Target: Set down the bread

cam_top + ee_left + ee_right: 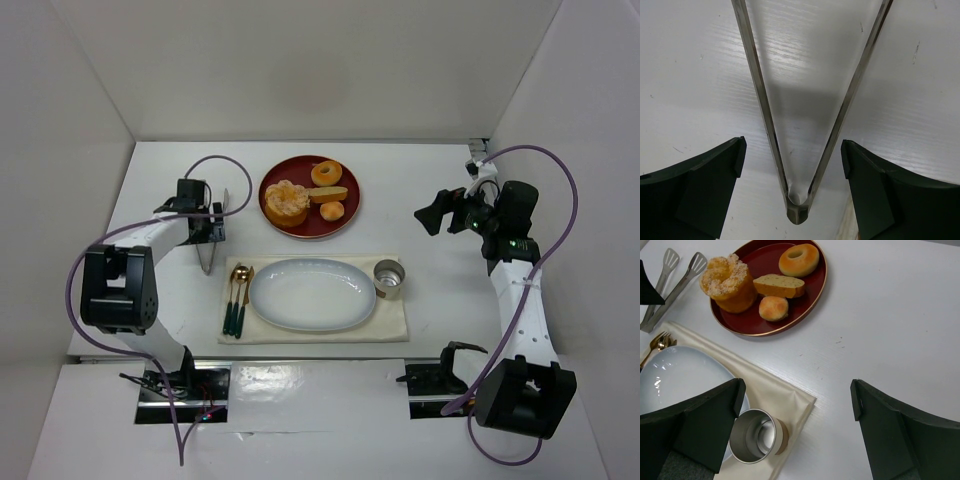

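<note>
The bread, a golden bun with a lumpy pale glazed top, sits on the left side of a round red plate; it also shows in the right wrist view. My left gripper is open and low over the table left of the plate, straddling the hinge end of metal tongs without touching them. My right gripper is open and empty, held above the table right of the plate.
The red plate also holds a ring doughnut, a bread slice and a small bun. An oval pale-blue plate lies on a cream placemat with a metal cup and gold cutlery.
</note>
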You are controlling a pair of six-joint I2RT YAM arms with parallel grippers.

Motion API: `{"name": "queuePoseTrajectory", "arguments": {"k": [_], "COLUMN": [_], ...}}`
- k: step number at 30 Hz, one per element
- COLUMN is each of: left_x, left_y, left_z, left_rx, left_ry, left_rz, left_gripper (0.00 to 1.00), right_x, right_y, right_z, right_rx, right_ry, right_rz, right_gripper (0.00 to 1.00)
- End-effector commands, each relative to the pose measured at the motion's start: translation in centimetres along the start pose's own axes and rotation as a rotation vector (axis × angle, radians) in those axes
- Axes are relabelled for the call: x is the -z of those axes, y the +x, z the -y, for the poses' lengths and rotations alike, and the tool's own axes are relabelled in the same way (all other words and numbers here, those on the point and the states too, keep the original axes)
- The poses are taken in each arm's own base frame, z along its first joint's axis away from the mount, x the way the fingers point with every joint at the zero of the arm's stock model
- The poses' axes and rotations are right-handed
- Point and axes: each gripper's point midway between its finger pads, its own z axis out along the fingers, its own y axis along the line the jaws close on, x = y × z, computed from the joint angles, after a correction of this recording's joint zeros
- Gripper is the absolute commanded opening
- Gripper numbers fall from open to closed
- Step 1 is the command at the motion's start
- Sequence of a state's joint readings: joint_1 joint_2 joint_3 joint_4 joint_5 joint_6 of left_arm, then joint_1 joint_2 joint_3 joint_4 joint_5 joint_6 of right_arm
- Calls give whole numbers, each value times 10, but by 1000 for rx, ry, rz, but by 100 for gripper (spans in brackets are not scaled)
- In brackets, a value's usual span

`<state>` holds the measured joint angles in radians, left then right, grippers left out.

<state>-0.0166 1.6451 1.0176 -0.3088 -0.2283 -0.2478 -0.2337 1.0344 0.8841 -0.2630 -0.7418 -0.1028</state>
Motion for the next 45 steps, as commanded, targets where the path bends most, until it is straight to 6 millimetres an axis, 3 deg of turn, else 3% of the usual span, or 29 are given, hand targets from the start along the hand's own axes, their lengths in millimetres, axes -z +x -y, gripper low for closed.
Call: {"name": "queuePoseTrajectory", "arguments": {"k": [1, 20, 31, 34, 40, 45], "left_x": [-3, -24, -34, -37, -36, -26], "left_y": [-11, 2, 13, 16, 18, 7], "left_z": [5, 8, 14, 14, 14, 14], "left_rx": [35, 21, 14, 13, 12, 16], "left_ry": [27, 37, 77, 75, 74, 79], "left_rz": [13, -61, -121, -130, -139, -107], "left_gripper": [94, 94, 90, 83, 50, 43], "right_x": [7, 7, 7, 7, 7, 7], "right_y": [-24, -24, -24, -24, -24, -24], "right_z": [-5, -5, -5, -5, -5, -5], "right_rx": [59, 59, 59, 59, 59, 59], "right_ry": [-7, -7, -7, -7, -7, -7], "right_rz": [61, 61, 61, 61, 61, 61], "right_gripper": [100, 100, 100, 100, 100, 100]}}
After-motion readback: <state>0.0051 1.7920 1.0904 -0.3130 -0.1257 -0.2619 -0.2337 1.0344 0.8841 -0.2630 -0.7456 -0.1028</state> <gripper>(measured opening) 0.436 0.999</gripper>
